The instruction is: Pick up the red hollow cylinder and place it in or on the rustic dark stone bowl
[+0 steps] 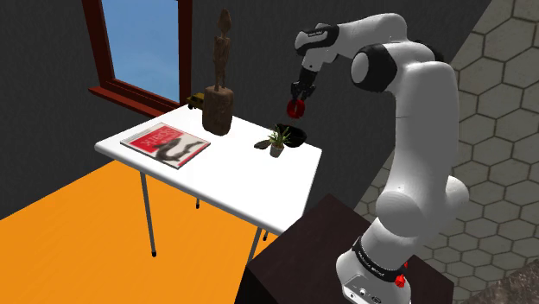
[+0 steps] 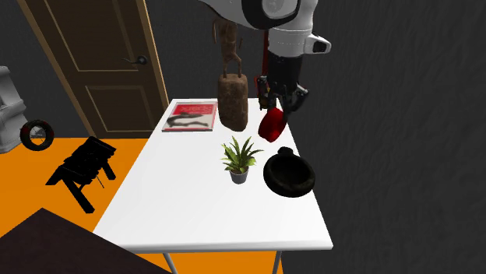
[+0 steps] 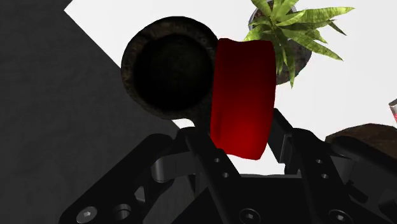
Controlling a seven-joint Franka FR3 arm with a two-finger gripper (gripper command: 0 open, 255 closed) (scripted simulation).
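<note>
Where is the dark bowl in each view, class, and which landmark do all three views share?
Shoulder view: bowl at the table's right corner, below the red cylinder.
Second exterior view: right of the potted plant, near the table's right edge.
Wrist view: beyond the tool, beside the cylinder.
Shared landmark: the potted plant.
</note>
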